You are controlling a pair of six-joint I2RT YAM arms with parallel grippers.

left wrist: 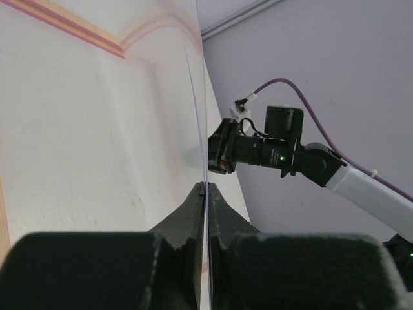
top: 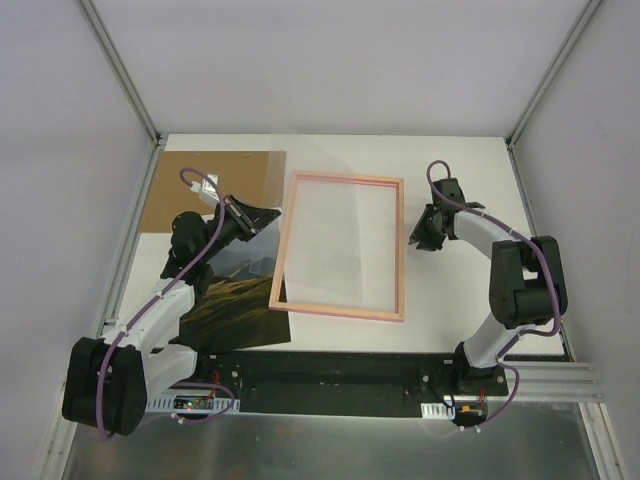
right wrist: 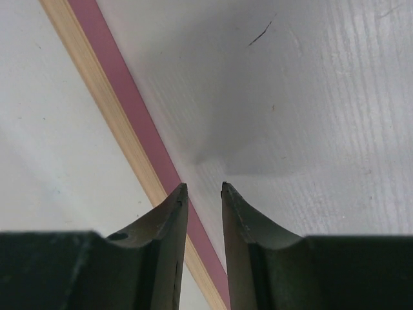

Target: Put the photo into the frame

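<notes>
— While your left gripper (left wrist: 205, 187) is pinching the clear sheet just left of the frame (top: 340, 312), be sliding it flat.
— Your right gripper (right wrist: 203, 187) is hovering empty, barely parted; brace the frame.

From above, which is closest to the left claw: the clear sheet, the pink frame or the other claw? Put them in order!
1. the clear sheet: pinched in the left gripper, on the left side.
2. the frame: just to its right, mid-table.
3. the right gripper: far right, beyond the frame.
</notes>
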